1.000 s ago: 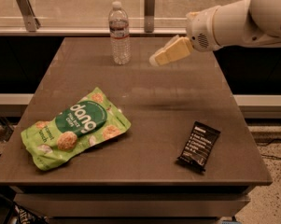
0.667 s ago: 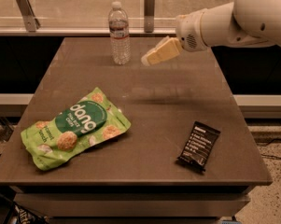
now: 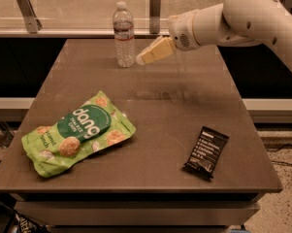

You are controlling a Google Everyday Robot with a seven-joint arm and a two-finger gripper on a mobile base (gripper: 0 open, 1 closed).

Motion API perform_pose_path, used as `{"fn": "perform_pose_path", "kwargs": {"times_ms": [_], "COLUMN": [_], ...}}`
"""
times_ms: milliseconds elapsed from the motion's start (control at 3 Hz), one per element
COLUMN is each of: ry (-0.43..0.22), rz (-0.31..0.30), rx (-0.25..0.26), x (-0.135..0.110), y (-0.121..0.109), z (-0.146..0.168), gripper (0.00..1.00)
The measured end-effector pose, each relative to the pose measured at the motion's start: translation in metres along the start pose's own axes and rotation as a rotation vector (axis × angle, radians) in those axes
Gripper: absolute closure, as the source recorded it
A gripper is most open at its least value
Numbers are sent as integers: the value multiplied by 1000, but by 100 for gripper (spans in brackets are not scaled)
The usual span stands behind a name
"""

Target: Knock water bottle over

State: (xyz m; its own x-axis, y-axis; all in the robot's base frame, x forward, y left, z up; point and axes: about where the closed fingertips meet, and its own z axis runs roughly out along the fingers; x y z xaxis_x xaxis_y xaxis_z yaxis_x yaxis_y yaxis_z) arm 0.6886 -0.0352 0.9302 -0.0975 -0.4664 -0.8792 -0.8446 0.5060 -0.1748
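At the left front of the brown rectangular table (image 3: 174, 106) lies a crumpled green snack pouch with white lettering (image 3: 77, 132), which is no part of my job. Farther back, near the far edge and left of centre, the small clear ribbed plastic water bottle with a white cap and reddish label stripe (image 3: 123, 35) stands upright, so the knock is not yet done. Just to its right my cream two-finger gripper (image 3: 141, 59) hangs above the tabletop, fingers wide open on nothing, tips aimed at the bottle's lower half. It looks very near, though I cannot tell if it touches. I judge the approach nearly finished, and what remains is a sideways push leftward to topple the bottle. At the right front lies a flat black wrapped bar (image 3: 206, 152), well apart from my work.
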Motion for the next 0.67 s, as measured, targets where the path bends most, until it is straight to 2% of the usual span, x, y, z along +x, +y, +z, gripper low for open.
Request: {"fn": "perform_pose_path", "kwargs": {"times_ms": [667], "ry": [-29], "rz": [-14], "rx": [-46], "x": [-15], "y": [-6], "z": [34], "gripper": [0]}}
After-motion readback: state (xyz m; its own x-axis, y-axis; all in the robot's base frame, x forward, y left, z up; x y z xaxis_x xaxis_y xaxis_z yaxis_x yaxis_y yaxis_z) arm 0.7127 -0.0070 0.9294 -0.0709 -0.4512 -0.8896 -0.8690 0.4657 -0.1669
